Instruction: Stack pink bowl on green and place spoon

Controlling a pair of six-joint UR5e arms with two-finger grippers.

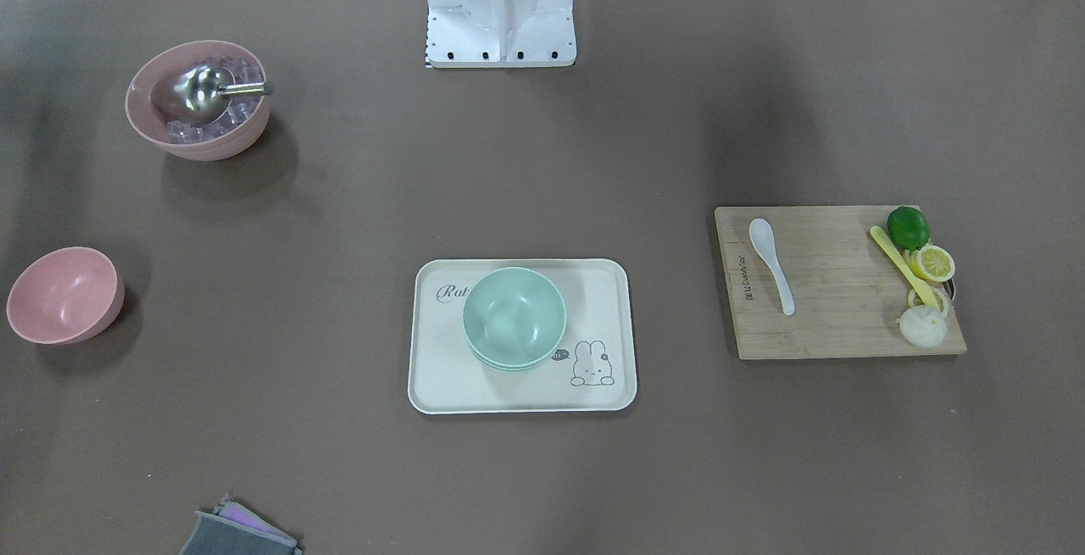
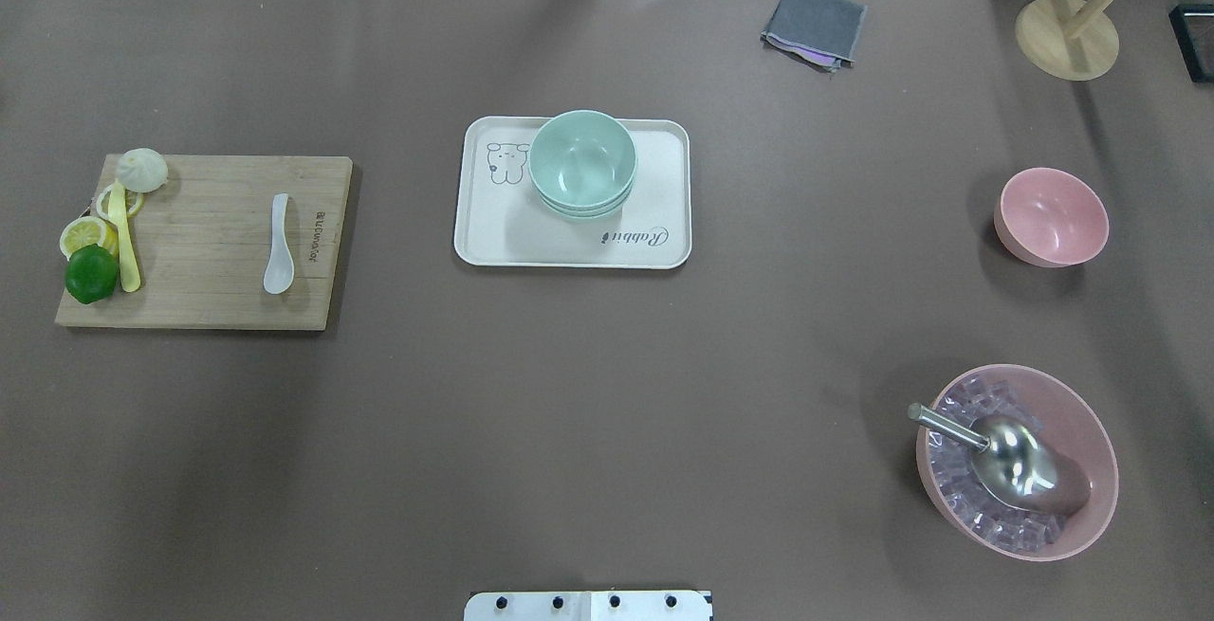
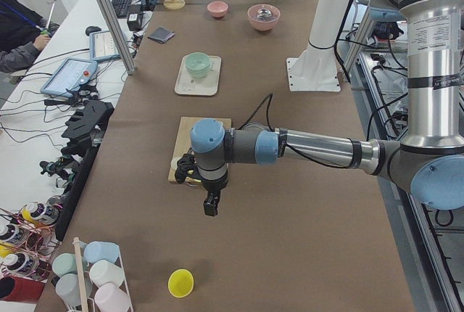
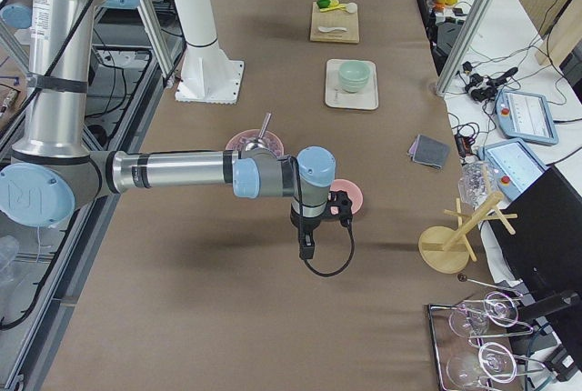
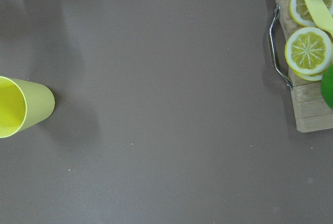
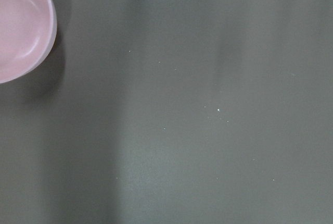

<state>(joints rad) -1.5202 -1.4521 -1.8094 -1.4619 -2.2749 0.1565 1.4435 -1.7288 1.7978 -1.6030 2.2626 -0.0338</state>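
An empty pink bowl (image 1: 65, 294) (image 2: 1051, 216) stands alone on the table; its edge shows in the right wrist view (image 6: 21, 23). Stacked green bowls (image 1: 514, 316) (image 2: 581, 161) sit on a cream tray (image 1: 458, 369) (image 2: 493, 232). A white spoon (image 1: 771, 263) (image 2: 278, 244) lies on a wooden cutting board (image 1: 831, 292) (image 2: 209, 251). My left gripper (image 3: 210, 207) hangs above the table beyond the board's end. My right gripper (image 4: 306, 247) hangs beside the pink bowl. They show only in the side views, so I cannot tell whether either is open or shut.
A larger pink bowl (image 1: 197, 97) (image 2: 1017, 460) holds ice cubes and a metal scoop. A lime, lemon slices, a yellow knife and a bun lie on the board's end (image 2: 100, 232). A yellow cup (image 5: 21, 107), a grey cloth (image 2: 814, 24) and a wooden stand (image 2: 1067, 33) stand around.
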